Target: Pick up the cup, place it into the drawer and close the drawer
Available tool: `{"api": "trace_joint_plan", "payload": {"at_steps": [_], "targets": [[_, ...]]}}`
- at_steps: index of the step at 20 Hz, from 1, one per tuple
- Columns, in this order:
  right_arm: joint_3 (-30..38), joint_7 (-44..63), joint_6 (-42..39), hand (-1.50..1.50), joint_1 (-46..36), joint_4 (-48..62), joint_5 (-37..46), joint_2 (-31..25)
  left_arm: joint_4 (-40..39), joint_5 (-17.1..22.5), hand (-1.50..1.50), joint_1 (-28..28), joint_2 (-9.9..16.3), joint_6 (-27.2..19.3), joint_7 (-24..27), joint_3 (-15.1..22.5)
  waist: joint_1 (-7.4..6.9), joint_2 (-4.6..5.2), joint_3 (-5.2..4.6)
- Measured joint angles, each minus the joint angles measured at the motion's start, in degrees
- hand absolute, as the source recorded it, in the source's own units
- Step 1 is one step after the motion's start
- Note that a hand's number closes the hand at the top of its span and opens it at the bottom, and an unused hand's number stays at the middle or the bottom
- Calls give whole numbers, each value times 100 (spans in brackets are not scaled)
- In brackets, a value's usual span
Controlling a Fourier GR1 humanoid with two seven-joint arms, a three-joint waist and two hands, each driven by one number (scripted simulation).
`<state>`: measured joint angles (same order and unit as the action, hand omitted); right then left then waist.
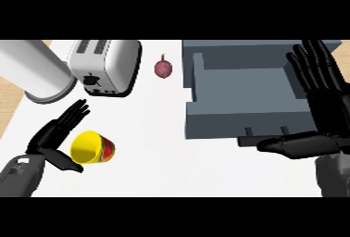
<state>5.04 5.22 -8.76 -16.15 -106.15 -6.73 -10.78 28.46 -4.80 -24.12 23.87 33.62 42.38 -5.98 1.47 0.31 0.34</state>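
At the near left edge of the white tabletop (157,139) the left hand (54,134) comes in from below, its fingers (71,115) straight and slightly spread, pointing away toward the far side, with the thumb held out low beneath. The cup (94,147) — yellow, with a red and green pattern on its side — stands upright just to the right of that palm, its open mouth facing up. It sits in the gap between fingers and thumb, but nothing is curled round it yet; whether the palm touches the rim is hard to tell from this steep angle. This hand is plainly the nearer one, so the pickup should fall to it: the fingers need only fold rightward round the cup.

Across the tabletop, at its near right edge, the right hand (301,144) rests against the front of the grey drawer (239,121), fingers straight and held together, pointing away toward the far side, only the thumb pointing left along the front panel. The drawer stands pulled open, its hollow well apart from the cup, to the right and farther back.

Toward the far left corner stand a white toaster (106,65) and a pale cylinder (37,69); a small dark red fruit (164,68) lies between the toaster and the drawer.
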Motion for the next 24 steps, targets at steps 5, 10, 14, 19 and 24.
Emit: {"api": "trace_joint_plan", "payload": {"at_steps": [5, 10, 14, 19, 24], "targets": [[-34, 163, 36, -150, -123, -20, 19, -6, -415, -161, -150, -6, -175, -320, 406, 164, 37, 40, -50], [25, 189, -16, -150, -46, -105, -67, -41, -757, -225, -150, -124, -280, -463, 686, 246, 90, 55, -65], [35, 165, -66, -150, 14, -119, -104, -50, -947, -314, -150, -177, -397, -586, 898, 348, 102, 61, -69], [89, 143, -76, -150, -152, 53, -87, -98, -1110, -399, -150, -273, -516, -640, 1053, 474, 73, 70, -69], [42, 239, -37, -150, -171, -45, -83, -62, -1247, -412, -150, -392, -633, -594, 1077, 550, 112, 67, -67]]}}
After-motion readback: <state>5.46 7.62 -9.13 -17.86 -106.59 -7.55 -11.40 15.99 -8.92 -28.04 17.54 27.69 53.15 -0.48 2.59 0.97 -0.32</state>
